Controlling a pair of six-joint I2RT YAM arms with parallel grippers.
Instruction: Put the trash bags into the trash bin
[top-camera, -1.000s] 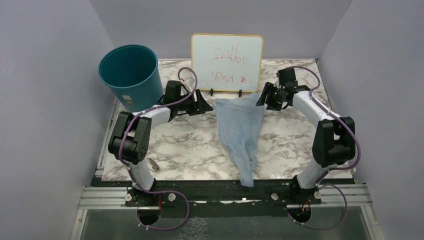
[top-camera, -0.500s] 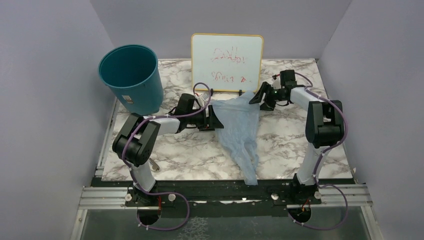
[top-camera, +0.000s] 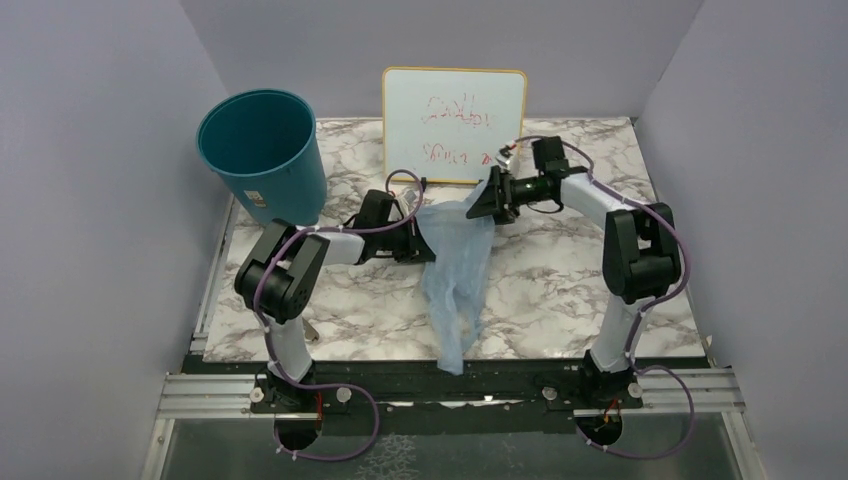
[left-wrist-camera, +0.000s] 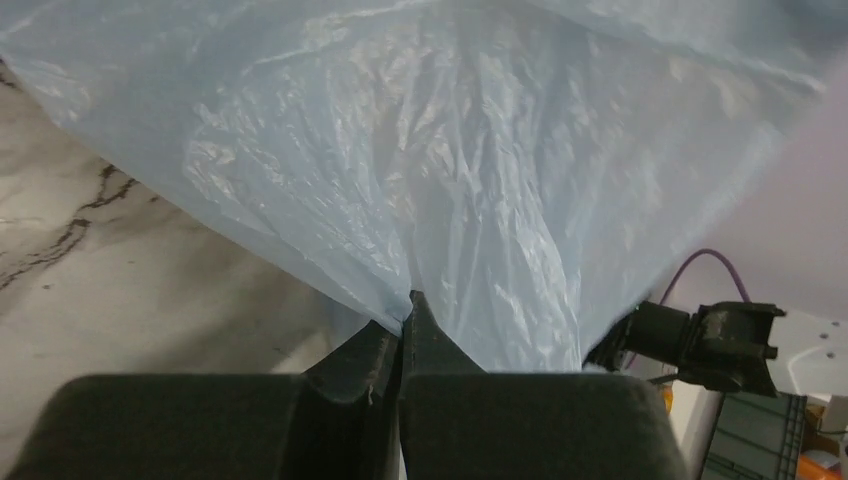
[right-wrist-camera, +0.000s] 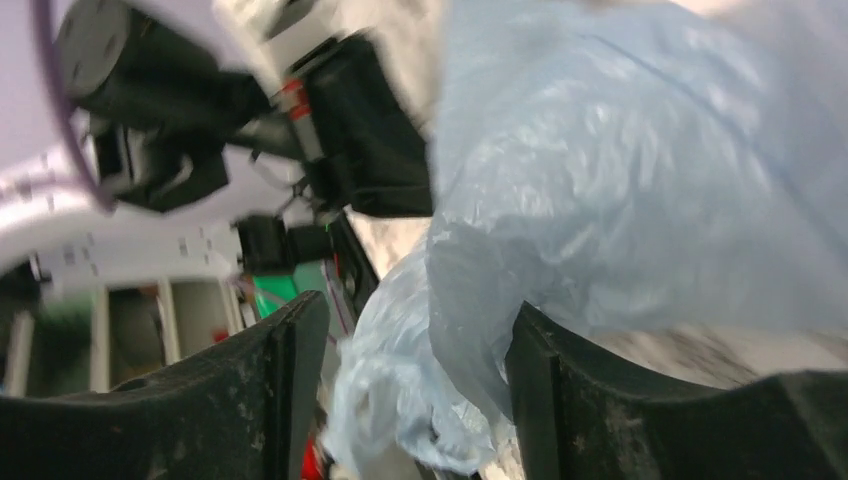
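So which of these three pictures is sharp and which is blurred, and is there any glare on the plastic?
Top view: evenly lit and sharp, soft shadows only, no glare on the trash bag. Left wrist view: bag folds are crisp, with small bright highlights; the left hand is dark, and the background at right is out of focus. Right wrist view: motion-blurred, especially the upper left; the right hand is fairly sharp.

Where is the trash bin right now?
In the top view, the trash bin stands upright at the table's far-left corner, left of the whiteboard and beyond the left arm.
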